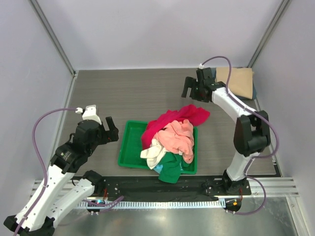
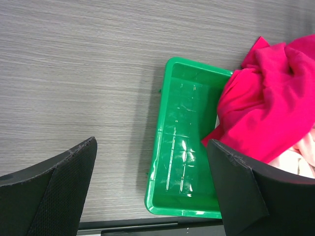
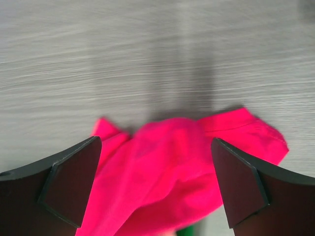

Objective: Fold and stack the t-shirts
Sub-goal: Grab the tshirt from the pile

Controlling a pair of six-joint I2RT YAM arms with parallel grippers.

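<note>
At left, my left tool [image 1: 111,131] hangs wide and empty beside the green tray [image 1: 129,147], with the t-shirts [image 1: 172,142] heaped unfolded in it and the crimson one [image 1: 186,115] spilling onto the counter [image 1: 138,93]. Further right, my right tool [image 1: 191,92] is wide too, empty, poised near that crimson edge. Step: fetching the next shirt, I reckon; next I must pinch crimson cloth and pull it clear.

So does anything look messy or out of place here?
The t-shirts sit in a crumpled heap in the green tray. The crimson-red shirt spills over its far rim onto the table, and the green shirt hangs over the near rim. Only the tan shirt and the blue one under it lie flat, far right.
</note>
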